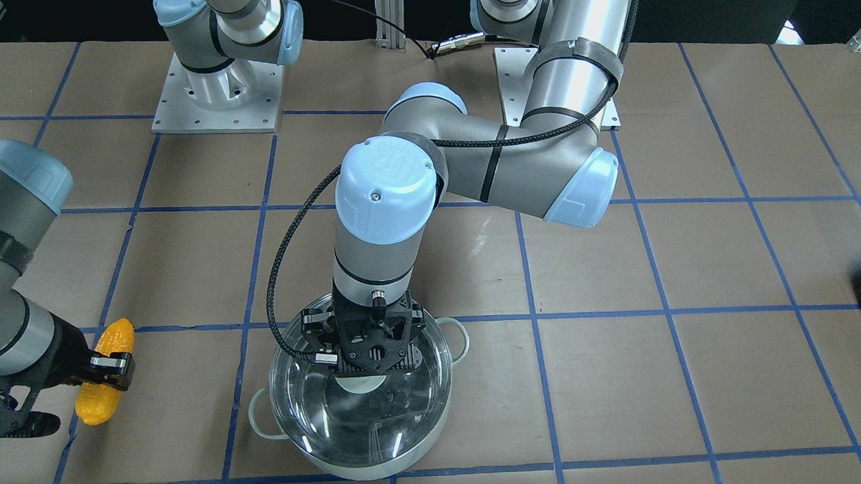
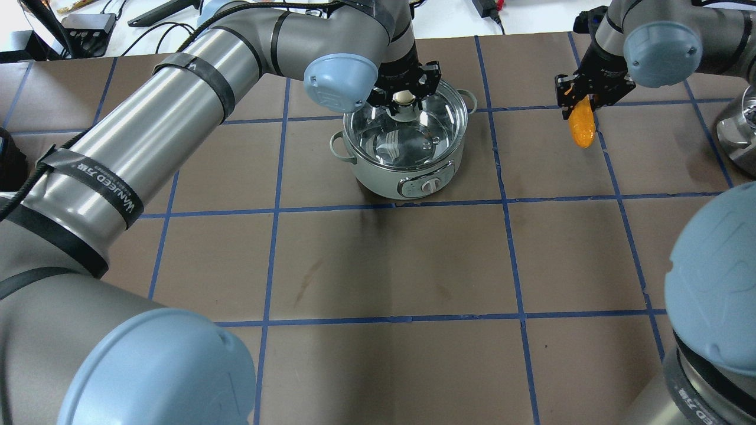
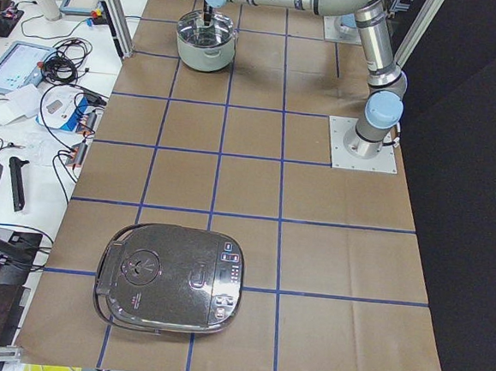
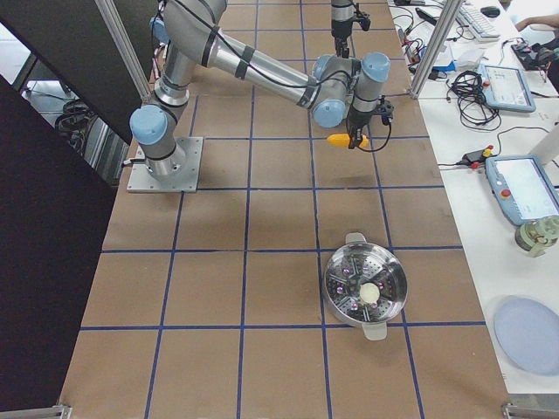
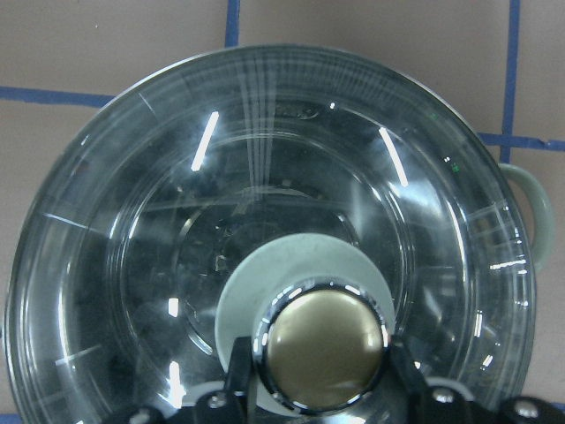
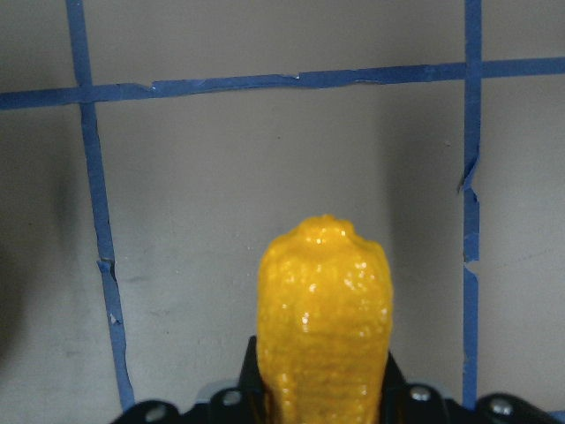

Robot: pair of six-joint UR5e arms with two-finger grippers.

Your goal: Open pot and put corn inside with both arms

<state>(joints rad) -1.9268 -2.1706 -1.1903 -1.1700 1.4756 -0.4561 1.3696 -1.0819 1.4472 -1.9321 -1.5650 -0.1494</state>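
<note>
The steel pot stands on the brown mat with its glass lid on it. My left gripper comes down over the lid, and its fingers are shut on the round knob. The overhead view shows the same grip on the pot. My right gripper is shut on the orange-yellow corn. It holds the corn above the mat about one grid square to the side of the pot. The corn also shows in the overhead view and the right wrist view.
A dark rice cooker sits at the table's end on my left. A perforated steamer pot sits at the end on my right. The arm base plates are behind the pot. Benches with cables and tablets run along the side opposite the arm bases.
</note>
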